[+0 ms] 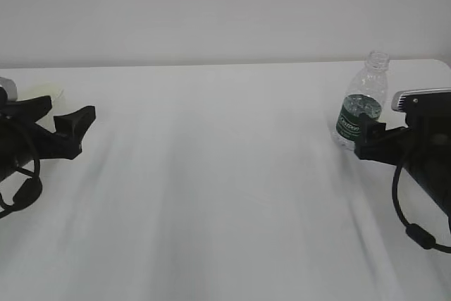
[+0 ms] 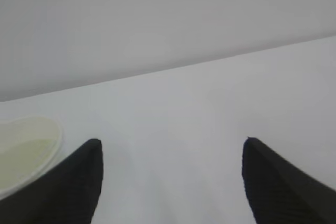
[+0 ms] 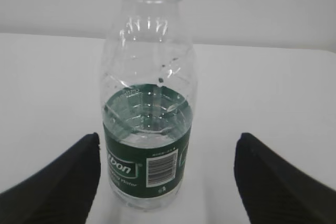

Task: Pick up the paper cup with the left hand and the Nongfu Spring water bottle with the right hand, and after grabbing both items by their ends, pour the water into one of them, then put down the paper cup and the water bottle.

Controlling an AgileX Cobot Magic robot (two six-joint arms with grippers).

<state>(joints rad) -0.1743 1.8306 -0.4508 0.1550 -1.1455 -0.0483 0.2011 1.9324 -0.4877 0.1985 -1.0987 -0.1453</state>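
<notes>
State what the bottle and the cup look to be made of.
Bottle: clear, glossy plastic by the look, ribbed and see-through, with a printed dark green label. Cup: probably paper, matte and pale cream; only part of its rim and inside shows.

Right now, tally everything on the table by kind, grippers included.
Bottles: 1, the clear water bottle with the green label.
Cups: 1, the paper cup, only its rim showing.
Grippers: 2, the left gripper and the right gripper, both open.
Total: 4
</notes>
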